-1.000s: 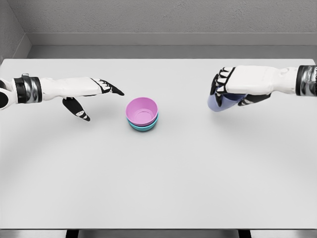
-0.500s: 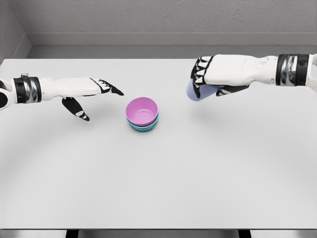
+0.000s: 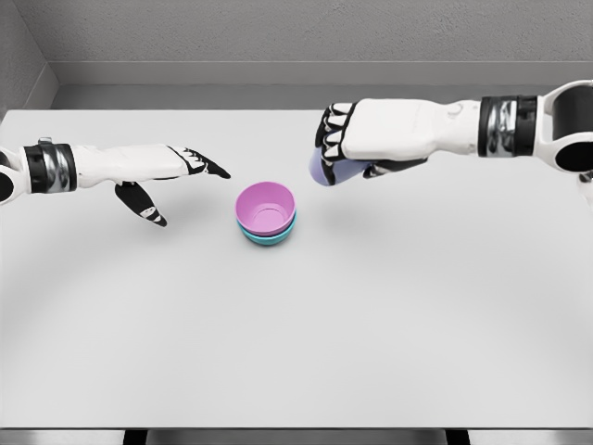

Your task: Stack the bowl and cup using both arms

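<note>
The right hand (image 3: 357,148) is clamped around a lavender cup (image 3: 323,170), held above the table (image 3: 296,352) just up and to the right of the pink bowl (image 3: 265,207), which sits nested in a teal bowl (image 3: 269,237). The left hand (image 3: 167,176) hovers to the left of the bowls, fingers spread and holding nothing.

A pink bowl (image 3: 266,205) sits in a teal bowl (image 3: 269,235); lavender cup (image 3: 323,171); white table (image 3: 296,324).
</note>
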